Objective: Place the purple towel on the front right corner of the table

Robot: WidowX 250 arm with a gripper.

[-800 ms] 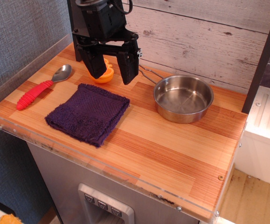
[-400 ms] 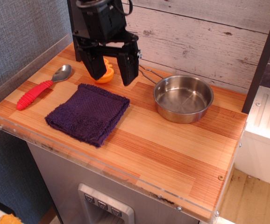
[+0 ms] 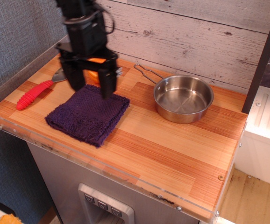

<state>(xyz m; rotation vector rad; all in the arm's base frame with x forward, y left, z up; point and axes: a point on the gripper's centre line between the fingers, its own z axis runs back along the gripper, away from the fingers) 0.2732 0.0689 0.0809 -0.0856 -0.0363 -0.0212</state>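
Note:
The purple towel (image 3: 88, 115) lies flat and folded on the left half of the table (image 3: 172, 154), near its front edge. My gripper (image 3: 91, 87) is open and empty, fingers pointing down. It hangs just above the towel's back edge. Its left finger is over the towel's back left corner and its right finger over the back middle. The front right corner of the table (image 3: 205, 205) is bare wood.
A steel pan (image 3: 183, 98) with a wire handle stands at the back right. A spoon with a red handle (image 3: 34, 93) lies at the left, its bowl partly behind my gripper. An orange object (image 3: 95, 60) is mostly hidden behind the gripper. A plank wall runs along the back.
My gripper has moved left and forward, from above the orange object at the back to over the towel's back edge. It stays open. The towel has not moved.

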